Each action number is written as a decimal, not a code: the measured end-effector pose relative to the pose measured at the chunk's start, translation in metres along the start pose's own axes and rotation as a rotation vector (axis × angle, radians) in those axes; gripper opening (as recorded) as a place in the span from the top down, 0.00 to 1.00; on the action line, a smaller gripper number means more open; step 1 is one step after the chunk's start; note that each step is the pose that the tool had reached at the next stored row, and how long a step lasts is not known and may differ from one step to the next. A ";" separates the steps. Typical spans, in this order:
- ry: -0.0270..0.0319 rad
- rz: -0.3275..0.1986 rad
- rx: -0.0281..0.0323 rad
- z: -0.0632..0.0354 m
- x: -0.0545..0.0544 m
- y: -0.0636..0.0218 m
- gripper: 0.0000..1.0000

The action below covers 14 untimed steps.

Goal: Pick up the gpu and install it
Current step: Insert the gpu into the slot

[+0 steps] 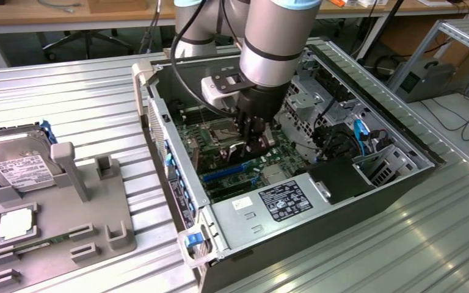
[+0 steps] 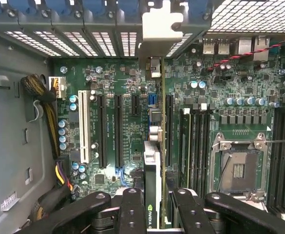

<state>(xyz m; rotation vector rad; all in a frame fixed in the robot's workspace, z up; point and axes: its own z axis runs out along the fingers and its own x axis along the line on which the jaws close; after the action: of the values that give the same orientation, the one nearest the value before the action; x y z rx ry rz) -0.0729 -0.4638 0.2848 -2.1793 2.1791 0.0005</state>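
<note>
Inside open computer case (image 1: 342,196): clamped edge-on in the gripper (image 2: 154,210), jaws partly closed, the gpu (image 2: 152,163), over the motherboard (image 2: 110,122), silver bracket (image 2: 161,24) toward the rear slots (image 2: 84,43), seemingly lined up for seating.

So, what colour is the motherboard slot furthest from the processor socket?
The slot is white; the wrist view shows it best.
</note>
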 end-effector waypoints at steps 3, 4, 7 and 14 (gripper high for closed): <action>-0.0004 0.000 0.0004 0.0011 0.000 0.0047 0.73; -0.0003 0.000 0.0003 0.0013 0.000 0.0053 0.73; -0.0004 0.000 0.0004 0.0040 0.000 0.0057 0.73; -0.0003 0.000 0.0004 0.0069 0.000 0.0075 0.73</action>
<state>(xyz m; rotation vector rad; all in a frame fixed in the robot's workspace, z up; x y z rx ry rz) -0.0801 -0.4639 0.2776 -2.1790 2.1787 0.0005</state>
